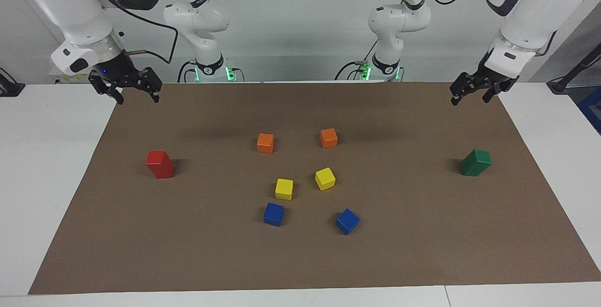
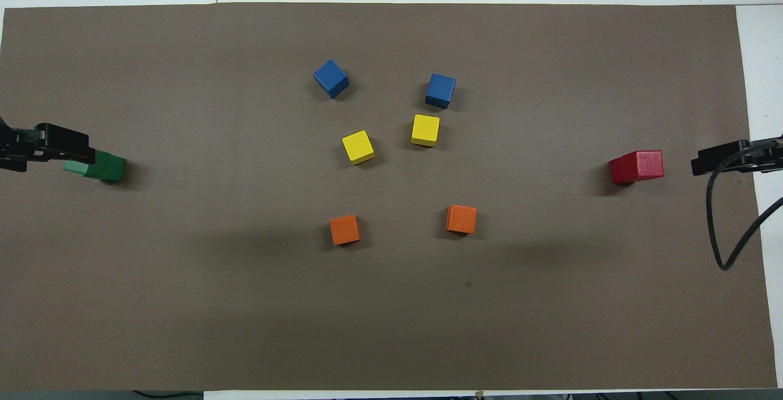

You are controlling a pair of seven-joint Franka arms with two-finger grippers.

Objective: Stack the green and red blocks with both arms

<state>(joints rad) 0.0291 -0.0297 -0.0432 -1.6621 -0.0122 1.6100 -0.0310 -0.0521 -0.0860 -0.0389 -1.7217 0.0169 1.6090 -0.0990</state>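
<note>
The red stack [image 1: 159,164] and the green stack [image 1: 475,162] stand on the brown mat [image 1: 300,260], each at one end. The right jaws [image 1: 136,94] and the left jaws [image 1: 469,95] hang open and empty, up above the mat's ends, apart from the stacks

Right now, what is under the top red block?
A second red block: the red stack stands two high on the brown mat, toward the right arm's end. The faces where the two meet are covered. The right end effector, open, is clear of it.

One two-block stack [image 1: 159,164] stands near the desk's [image 1: 47,166] right-arm edge, another stack [image 1: 475,162] near its left-arm edge, six single blocks [image 1: 305,180] clustered mid-desk.
</note>
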